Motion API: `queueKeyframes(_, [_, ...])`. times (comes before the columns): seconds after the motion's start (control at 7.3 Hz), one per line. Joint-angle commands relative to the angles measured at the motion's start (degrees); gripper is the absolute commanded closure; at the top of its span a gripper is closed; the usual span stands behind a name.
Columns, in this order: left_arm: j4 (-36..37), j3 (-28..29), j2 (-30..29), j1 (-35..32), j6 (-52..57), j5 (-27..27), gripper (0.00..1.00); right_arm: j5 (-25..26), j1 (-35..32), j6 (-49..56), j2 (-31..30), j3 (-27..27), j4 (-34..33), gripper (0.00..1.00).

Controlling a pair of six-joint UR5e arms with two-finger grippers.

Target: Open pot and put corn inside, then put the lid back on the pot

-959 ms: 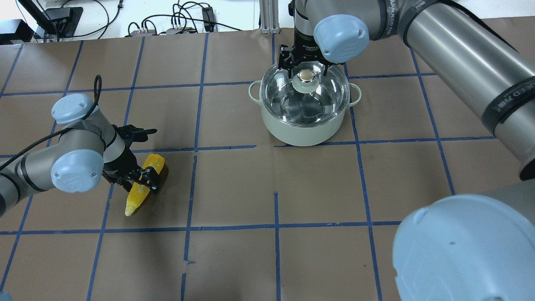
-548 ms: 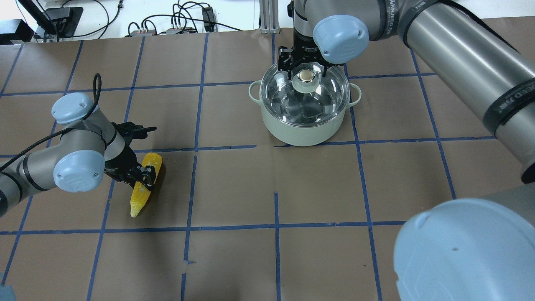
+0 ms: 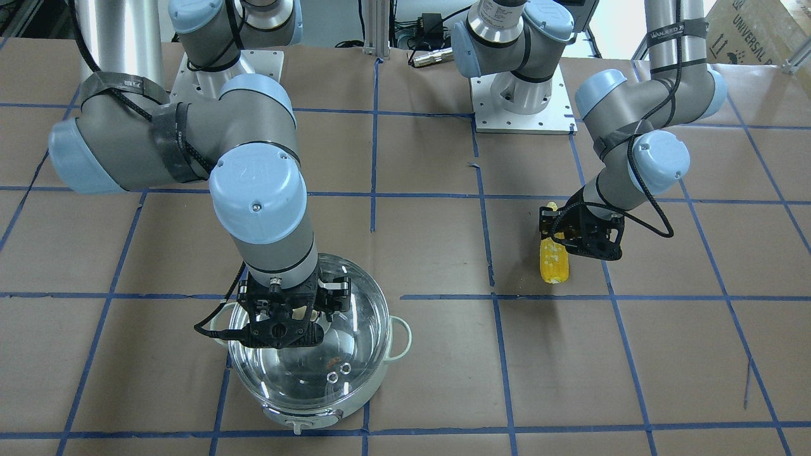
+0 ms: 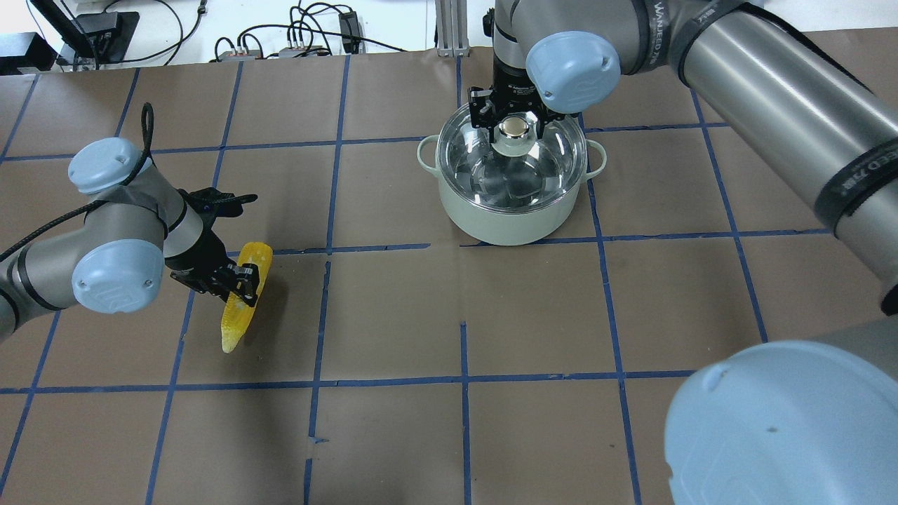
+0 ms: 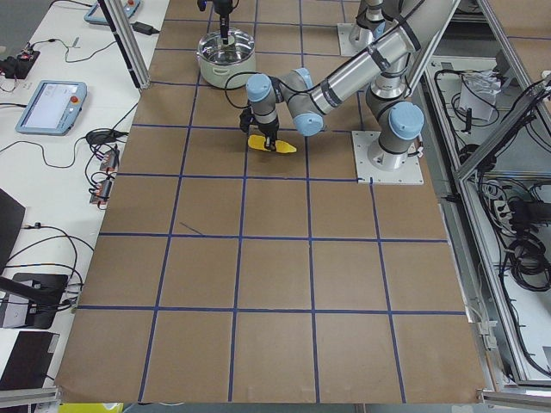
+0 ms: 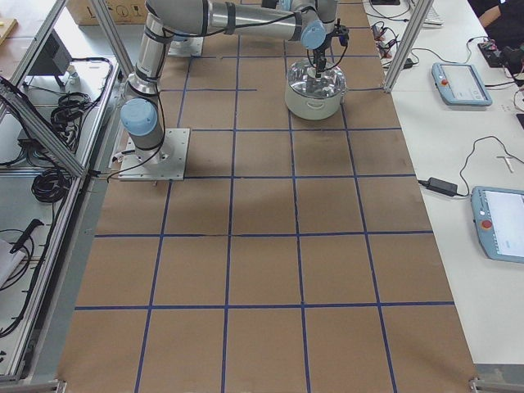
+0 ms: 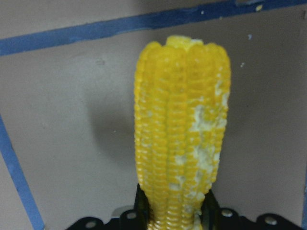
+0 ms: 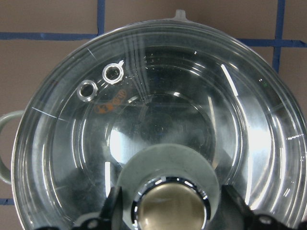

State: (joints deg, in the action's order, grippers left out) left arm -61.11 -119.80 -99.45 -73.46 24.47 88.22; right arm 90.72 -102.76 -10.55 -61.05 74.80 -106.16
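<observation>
The pot (image 4: pixel 505 217) stands at the far middle of the table with the clear glass lid (image 4: pixel 484 168) resting on it. My right gripper (image 4: pixel 513 128) is over the lid, its fingers closing on both sides of the pale knob (image 8: pixel 170 203). The right wrist view shows the lid's two vent rings (image 8: pixel 100 81). The corn (image 4: pixel 240 301) is at the left. My left gripper (image 4: pixel 242 283) is shut on its middle and holds it tilted, tip towards the robot. The left wrist view shows the cob (image 7: pixel 180 134) between the fingers with a shadow beneath it.
Brown paper with blue tape lines (image 4: pixel 463 382) covers the table. Cables and boxes (image 4: pixel 295 42) lie beyond the far edge. The arms' base plates (image 3: pixel 523 101) are at the robot's side. Nothing else stands near the pot (image 3: pixel 304 418) or the corn (image 3: pixel 552 263).
My left gripper has closed on the corn and shifted it slightly left and away, tip rising off the paper. My right gripper's fingers have begun to close around the lid's knob.
</observation>
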Motion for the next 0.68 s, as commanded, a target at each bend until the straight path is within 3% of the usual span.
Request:
queueKeyframes(0.0, [-2.24, 1.92, 1.88, -0.1, -0.39, 0.02, 0.92, 0.07, 0.02, -0.17, -0.03, -0.53, 0.68, 0.65])
queueKeyframes(0.14, [-6.0, 5.07, 1.8, -0.28, -0.91, 0.11, 0.92, 0.07, -0.07, -0.44, -0.03, -0.71, 1.04, 0.74])
queueKeyframes(0.55, [-18.03, 17.0, 1.63, -5.53, -7.83, -0.16, 0.92, 0.07, -0.07, -0.79, -0.03, -2.37, 1.74, 0.76])
